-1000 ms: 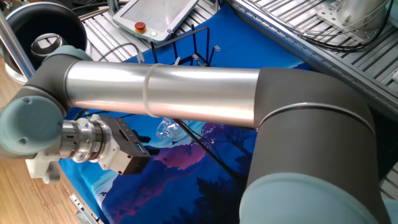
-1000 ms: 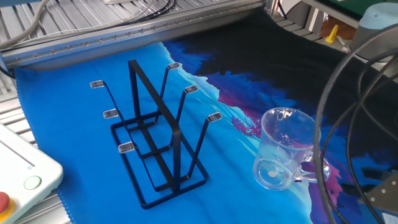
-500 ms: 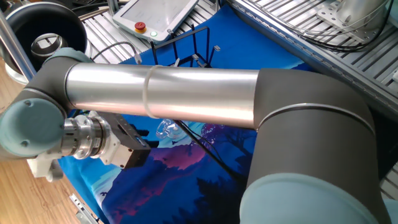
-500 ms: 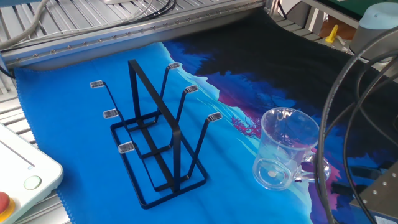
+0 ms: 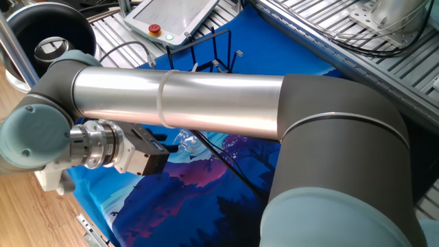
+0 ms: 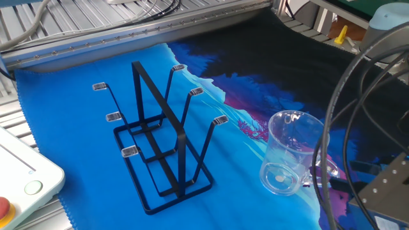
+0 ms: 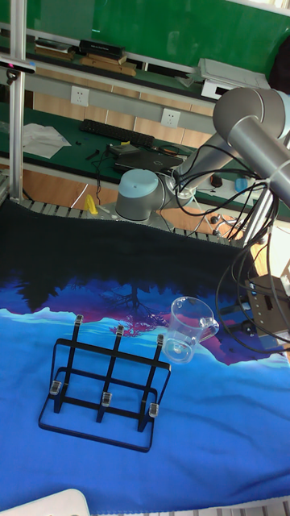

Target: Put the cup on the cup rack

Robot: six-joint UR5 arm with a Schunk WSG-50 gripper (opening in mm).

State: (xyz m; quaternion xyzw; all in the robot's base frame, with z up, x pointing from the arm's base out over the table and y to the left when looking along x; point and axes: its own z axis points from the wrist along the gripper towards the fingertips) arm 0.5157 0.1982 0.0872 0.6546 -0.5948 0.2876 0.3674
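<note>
The pincer [image 5: 147, 156], a dark block at the end of the silver arm [image 5: 206, 103], hovers low beside the cup [image 5: 185, 143]; its jaws are partly open. The clear glass cup [image 6: 291, 153] stands upright on the blue cloth [image 6: 77, 166] covering the table, handle toward the pincer. The black wire cup rack [image 6: 160, 144] stands upright just beside it, not touching.

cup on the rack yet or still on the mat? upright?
Still on the mat, upright. The cup stands mouth up on the blue cloth beside the cup rack, apart from it; all pegs are bare.
</note>
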